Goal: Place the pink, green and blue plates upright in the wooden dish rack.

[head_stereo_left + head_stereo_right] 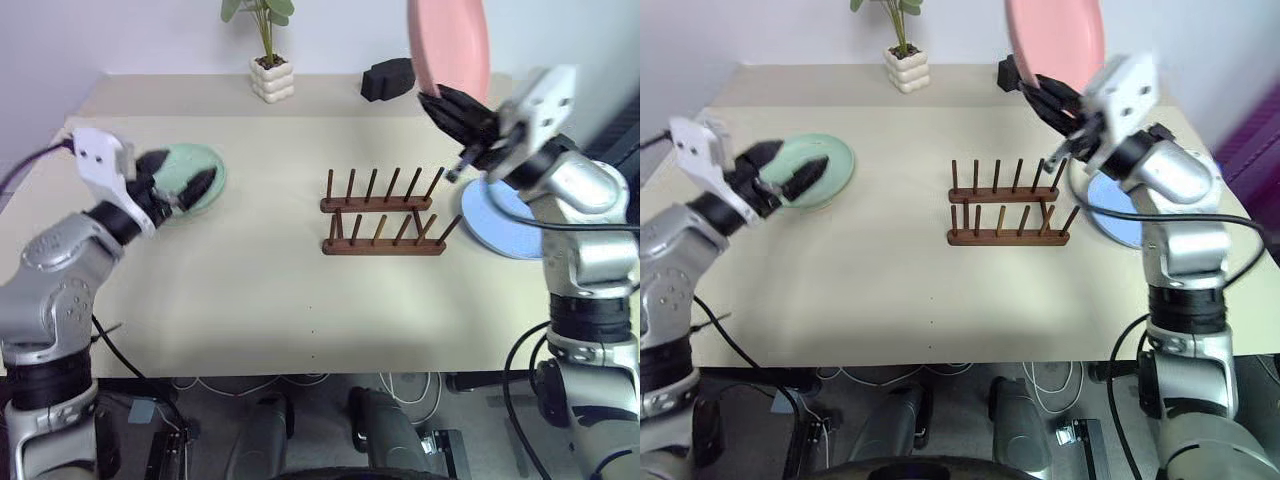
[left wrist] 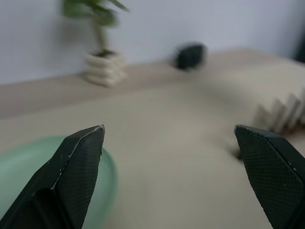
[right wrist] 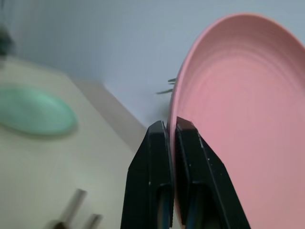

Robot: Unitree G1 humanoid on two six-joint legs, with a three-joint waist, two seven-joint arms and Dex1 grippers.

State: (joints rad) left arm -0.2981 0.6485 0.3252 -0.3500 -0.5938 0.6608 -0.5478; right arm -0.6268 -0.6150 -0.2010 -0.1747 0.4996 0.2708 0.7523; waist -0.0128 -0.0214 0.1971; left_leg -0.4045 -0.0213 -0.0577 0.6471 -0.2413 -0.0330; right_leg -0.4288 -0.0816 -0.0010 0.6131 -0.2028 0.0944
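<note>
Your right gripper [image 3: 170, 131] jaws clench the round salmon-pink plate [image 1: 448, 45] upright; left gripper [image 2: 169, 133] jaws gape over the mint-green plate [image 1: 830, 165] near the tabletop's [image 1: 240, 290] left edge.

Pink plate [image 1: 450, 45] top cut off; blue plate [image 1: 497, 222] partly behind right arm.

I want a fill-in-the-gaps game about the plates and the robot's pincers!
1. The right pincer is shut on the rim of the ____ plate, held up in the air.
2. The green plate lies flat by the left pincer, whose fingers are ____.
3. The blue plate lies on the table beside the wooden dish ____.
4. The number of plates standing in the wooden dish rack is ____.

Missing words: pink; open; rack; zero
</note>
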